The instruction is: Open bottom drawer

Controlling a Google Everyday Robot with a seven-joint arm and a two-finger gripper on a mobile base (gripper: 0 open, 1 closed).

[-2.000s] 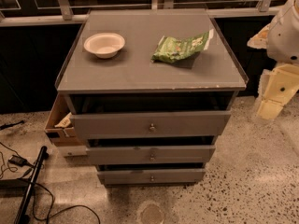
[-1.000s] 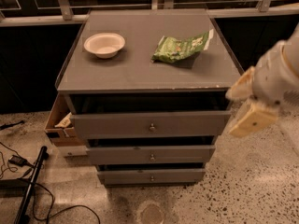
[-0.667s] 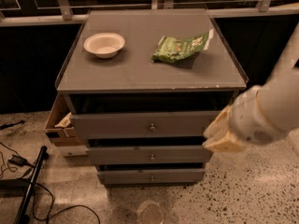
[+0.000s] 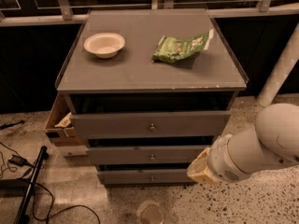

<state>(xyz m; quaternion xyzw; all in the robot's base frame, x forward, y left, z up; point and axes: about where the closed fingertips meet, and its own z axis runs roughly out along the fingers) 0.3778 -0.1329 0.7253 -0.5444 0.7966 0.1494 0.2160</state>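
The bottom drawer (image 4: 140, 176) is the slim grey front at the foot of the cabinet, with a small round metal knob (image 4: 152, 178) at its centre. It sits flush under the middle drawer (image 4: 140, 156). The top drawer (image 4: 117, 124) stands slightly out from the frame. My gripper (image 4: 202, 168) is the beige end of the white arm (image 4: 261, 146), low at the cabinet's right front corner. It hangs level with the middle and bottom drawers, right of the knob and apart from it.
A white bowl (image 4: 104, 44) and a green snack bag (image 4: 182, 47) lie on the cabinet top (image 4: 140, 71). A cardboard box (image 4: 58, 125) stands against the cabinet's left side. Cables and a black pole (image 4: 30, 185) lie on the floor at the left. A white post (image 4: 280, 73) stands at the right.
My arm has swung down and to the left, from beside the cabinet's upper right to low in front of its right corner. The drawers have not moved.
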